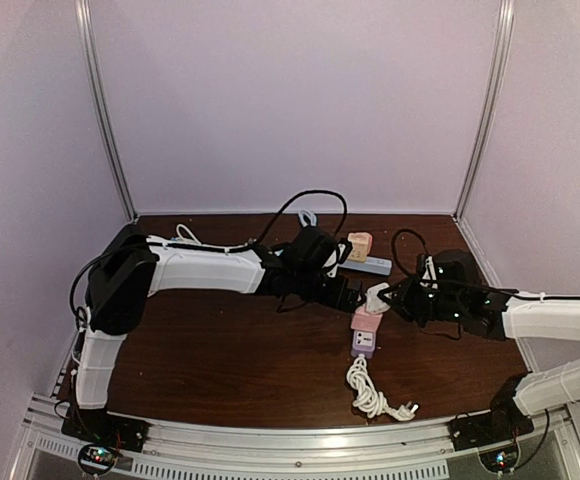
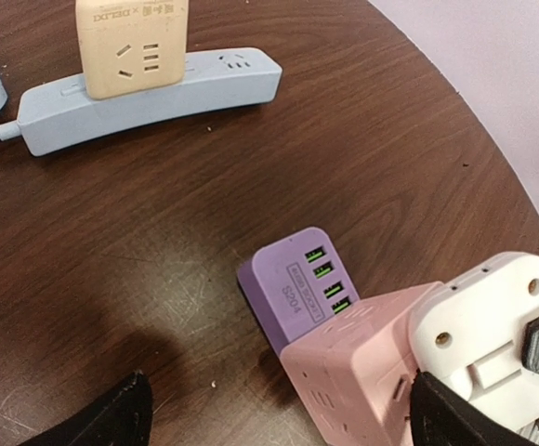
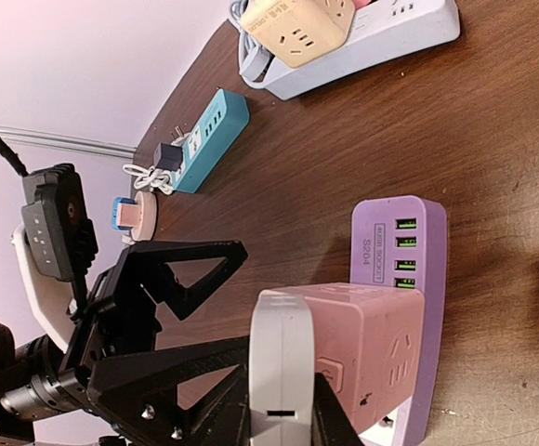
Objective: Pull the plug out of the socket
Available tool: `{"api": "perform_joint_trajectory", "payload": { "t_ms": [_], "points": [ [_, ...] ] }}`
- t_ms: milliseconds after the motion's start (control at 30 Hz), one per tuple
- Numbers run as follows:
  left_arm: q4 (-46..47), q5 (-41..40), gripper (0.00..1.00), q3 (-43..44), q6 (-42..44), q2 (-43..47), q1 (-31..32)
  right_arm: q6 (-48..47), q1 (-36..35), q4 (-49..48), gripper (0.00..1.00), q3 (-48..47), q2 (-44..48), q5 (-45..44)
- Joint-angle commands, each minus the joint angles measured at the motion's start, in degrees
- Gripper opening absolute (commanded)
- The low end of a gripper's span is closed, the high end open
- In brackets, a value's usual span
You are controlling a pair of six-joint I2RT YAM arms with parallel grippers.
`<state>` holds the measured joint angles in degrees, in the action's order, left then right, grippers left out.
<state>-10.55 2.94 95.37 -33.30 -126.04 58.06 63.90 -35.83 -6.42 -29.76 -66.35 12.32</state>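
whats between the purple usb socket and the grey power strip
Only bare table between the purple usb socket and the grey power strip, seen in the left wrist view.

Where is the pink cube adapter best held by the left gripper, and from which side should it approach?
Probably across its two free flat sides, coming from the left arm's own side. The white plug, held by the right gripper, takes one face of the pink cube adapter and the purple strip another; the remaining parallel sides suit the open left gripper.
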Motion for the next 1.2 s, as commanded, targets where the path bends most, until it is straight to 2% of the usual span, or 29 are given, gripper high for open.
{"api": "perform_joint_trajectory", "payload": {
  "t_ms": [0, 400, 567, 667, 933, 1167],
  "points": [
    [-6.0, -3.7, 0.98, -0.9, 0.3, -3.4, 0.6, 1.2, 0.5, -10.0, 0.02, 1.0, 2.9, 2.8],
    [-6.0, -4.4, 0.98, -2.6, 0.1, -3.5, 1.1, 4.5, 2.3, -19.5, 0.00, 4.6, 4.7, 5.5],
    [-6.0, -4.4, 0.98, -2.0, 0.2, -3.4, 1.2, 4.7, 2.7, -19.2, 0.00, 4.8, 5.5, 5.7],
    [-6.6, -4.4, 0.98, -0.7, 0.5, -3.2, 1.1, 2.6, 2.7, -12.5, 0.00, 2.8, 6.8, 3.7],
    [-9.9, -2.0, 0.98, 10.2, 2.0, -1.8, 1.2, -12.9, 6.0, 18.5, 0.00, -10.0, 8.9, -9.5],
    [-10.6, -1.2, 0.98, 11.3, 2.6, 1.5, 1.1, -23.3, 10.7, 33.7, 0.00, -16.9, 3.4, -19.8]
  ]
}}
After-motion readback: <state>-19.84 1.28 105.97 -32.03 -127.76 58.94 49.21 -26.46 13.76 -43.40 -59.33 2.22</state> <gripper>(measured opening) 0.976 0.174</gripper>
